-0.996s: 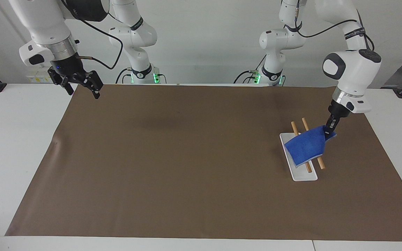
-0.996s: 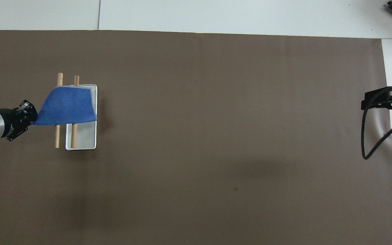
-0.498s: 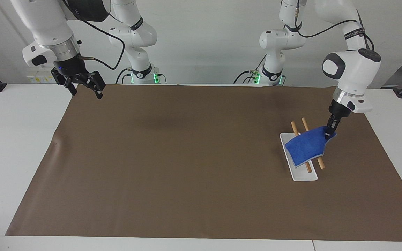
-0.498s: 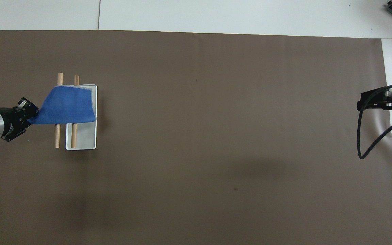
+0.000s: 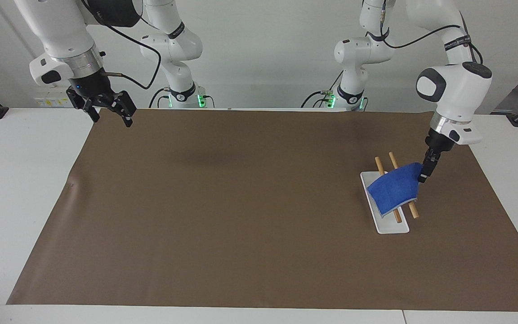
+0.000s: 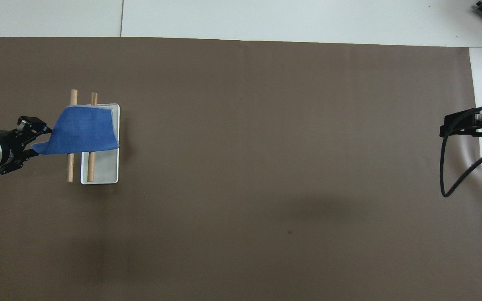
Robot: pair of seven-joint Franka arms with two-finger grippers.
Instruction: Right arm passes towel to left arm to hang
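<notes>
The blue towel [image 5: 394,191] hangs over two wooden rods [image 5: 414,211] of a small rack on a white base [image 5: 394,227], toward the left arm's end of the table. It also shows in the overhead view [image 6: 84,129], draped across the rods [image 6: 70,167]. My left gripper [image 5: 422,174] is at the towel's corner on the side toward the left arm's end. In the overhead view [image 6: 40,141] its fingers stand apart with the loose corner between them. My right gripper [image 5: 106,112] is open and empty, raised over the mat's edge at the right arm's end, where it waits; the overhead view also shows it [image 6: 448,125].
A brown mat [image 5: 241,202] covers most of the white table. The right arm's black cable loop [image 6: 454,175] hangs over the mat's edge.
My left gripper has opened and drawn back a little from the towel; the corner it pinched now lies loose. My right gripper has shifted slightly and settled.
</notes>
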